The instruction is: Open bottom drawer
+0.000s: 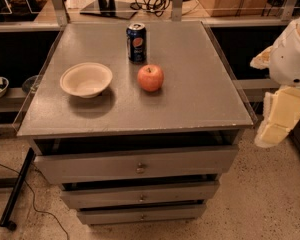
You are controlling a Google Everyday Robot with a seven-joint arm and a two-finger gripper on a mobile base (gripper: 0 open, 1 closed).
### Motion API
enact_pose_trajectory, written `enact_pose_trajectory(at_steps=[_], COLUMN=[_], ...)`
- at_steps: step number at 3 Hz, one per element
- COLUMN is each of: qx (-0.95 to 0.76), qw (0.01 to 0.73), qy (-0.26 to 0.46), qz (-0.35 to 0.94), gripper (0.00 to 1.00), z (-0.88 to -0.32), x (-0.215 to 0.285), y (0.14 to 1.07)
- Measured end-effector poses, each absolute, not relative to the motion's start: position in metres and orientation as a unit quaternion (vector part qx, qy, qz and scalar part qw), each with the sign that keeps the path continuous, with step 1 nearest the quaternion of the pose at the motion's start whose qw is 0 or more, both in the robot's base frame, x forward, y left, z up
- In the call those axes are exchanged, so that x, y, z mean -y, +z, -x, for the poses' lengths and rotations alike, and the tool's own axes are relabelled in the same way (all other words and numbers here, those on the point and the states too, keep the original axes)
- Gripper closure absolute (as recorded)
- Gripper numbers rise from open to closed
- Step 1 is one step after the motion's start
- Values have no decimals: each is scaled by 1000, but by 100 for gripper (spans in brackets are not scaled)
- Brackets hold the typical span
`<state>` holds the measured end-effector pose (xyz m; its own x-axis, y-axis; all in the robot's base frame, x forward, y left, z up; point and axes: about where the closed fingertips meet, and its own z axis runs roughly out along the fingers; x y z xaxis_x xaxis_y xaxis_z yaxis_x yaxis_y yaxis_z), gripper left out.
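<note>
Bottom drawer (105, 216) is seen low and to the left of the gripper (276, 121), well apart from it, as the lowest and slimmest of three grey fronts, its small round knob (141, 216) untouched. The gripper is held just off the right edge of the cabinet top (200, 104), near its front corner; it stands fully open. Farther left on that top, an apple (150, 77), a blue can (136, 42) and a pale bowl (86, 79) are set.

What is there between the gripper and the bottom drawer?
In the camera view, the gripper hangs right of the cabinet; toward the bottom drawer lie floor and the right ends of the top drawer and middle drawer.
</note>
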<state>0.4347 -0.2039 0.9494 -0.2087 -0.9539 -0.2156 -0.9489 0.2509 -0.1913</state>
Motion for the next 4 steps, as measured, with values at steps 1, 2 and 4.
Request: enact_pose_trajectory(at_steps=[1, 2, 4], qx=[-766, -760, -745], qw=[172, 173, 119], qy=[12, 40, 105], qz=[619, 625, 648], gripper=[0, 0, 0], z=[-406, -372, -319], x=[194, 188, 178], y=[946, 920, 840])
